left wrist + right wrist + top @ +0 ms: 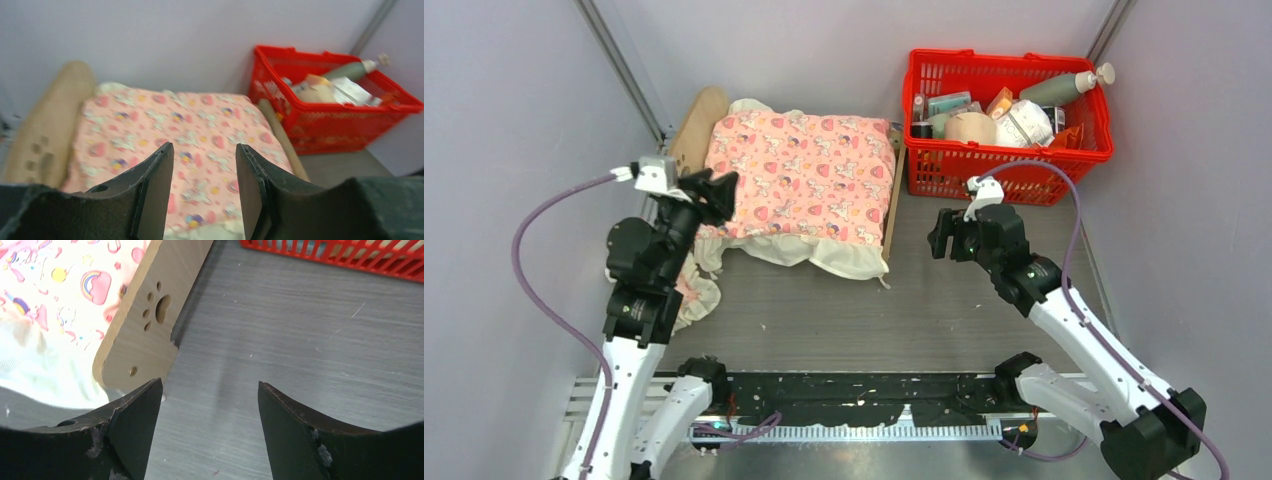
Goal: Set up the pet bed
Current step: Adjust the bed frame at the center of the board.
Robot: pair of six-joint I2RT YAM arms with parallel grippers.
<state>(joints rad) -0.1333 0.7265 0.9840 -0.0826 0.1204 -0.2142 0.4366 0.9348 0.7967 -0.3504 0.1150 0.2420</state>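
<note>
The pet bed sat at about 11 o'clock on the grey table, near the back wall. It was a small frame of pale, smooth plywood. Its arched headboard stood at the bed's 9 o'clock end and a lower end board at its 3 o'clock end. A paw-print cutout was pierced through the end board, with small round holes near it. A soft pink blanket, printed with hearts and rainbows and edged with a cream frill, covered the top of the bed and drooped over its 6 o'clock side onto the table.

The left gripper hung at the bed's 8 o'clock corner, high above the blanket. Its dark jaws stood apart with nothing between them, and in the left wrist view the blanket filled the gap. The right gripper was parted too and empty, over bare brushed table, with the end board at its 10 o'clock, close but apart. A red plastic lattice basket of bottles and packets stood at 3 o'clock of the bed, just beside it.
</note>
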